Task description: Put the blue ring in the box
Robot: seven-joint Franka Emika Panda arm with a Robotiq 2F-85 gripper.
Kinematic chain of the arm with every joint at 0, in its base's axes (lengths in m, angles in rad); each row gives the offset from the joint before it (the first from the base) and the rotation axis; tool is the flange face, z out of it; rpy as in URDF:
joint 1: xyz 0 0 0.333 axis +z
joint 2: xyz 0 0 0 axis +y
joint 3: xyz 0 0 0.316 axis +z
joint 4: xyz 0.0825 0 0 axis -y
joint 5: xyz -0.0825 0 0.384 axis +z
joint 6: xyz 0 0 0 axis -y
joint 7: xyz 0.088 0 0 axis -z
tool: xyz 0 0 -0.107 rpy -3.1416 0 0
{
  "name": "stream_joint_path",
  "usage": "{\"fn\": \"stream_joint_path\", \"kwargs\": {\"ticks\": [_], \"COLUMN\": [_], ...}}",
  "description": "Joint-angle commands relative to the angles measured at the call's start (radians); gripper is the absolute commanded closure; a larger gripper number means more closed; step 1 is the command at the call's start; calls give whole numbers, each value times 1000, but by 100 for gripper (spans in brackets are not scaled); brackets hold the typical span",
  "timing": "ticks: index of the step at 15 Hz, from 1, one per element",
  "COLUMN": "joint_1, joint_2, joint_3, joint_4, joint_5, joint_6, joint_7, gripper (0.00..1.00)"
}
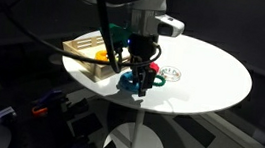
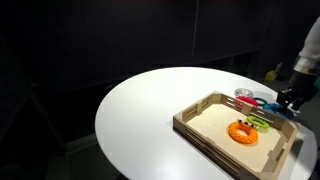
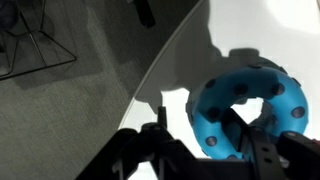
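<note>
Blue ring, dotted with dark spots, fills the wrist view at 3 o'clock. Your gripper is closing on its wall, with one finger in the hole and the other on the outer side. The round white table carries everything. In an exterior view the ring is by the rim at the table's 6 o'clock, and it rests on the top. The box lies at 9 o'clock from the gripper, near but apart. Inside the box an orange ring lies flat, with a green ring just beside it at 2 o'clock. A red ring sits close to the gripper at its 1 o'clock.
</note>
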Motion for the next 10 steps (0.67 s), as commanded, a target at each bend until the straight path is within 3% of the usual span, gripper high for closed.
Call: {"fn": "stream_joint_path", "kwargs": {"ticks": [1, 3, 4, 10], "joint_1": [15, 19, 20, 41], "joint_2": [8, 8, 4, -71], "joint_3": [-13, -12, -12, -7], "joint_4": [-3, -2, -1, -1], "joint_5": [-42, -47, -51, 19], "joint_6": [16, 13, 10, -33], "joint_7": [48, 60, 68, 36], "gripper": [63, 86, 92, 90]}}
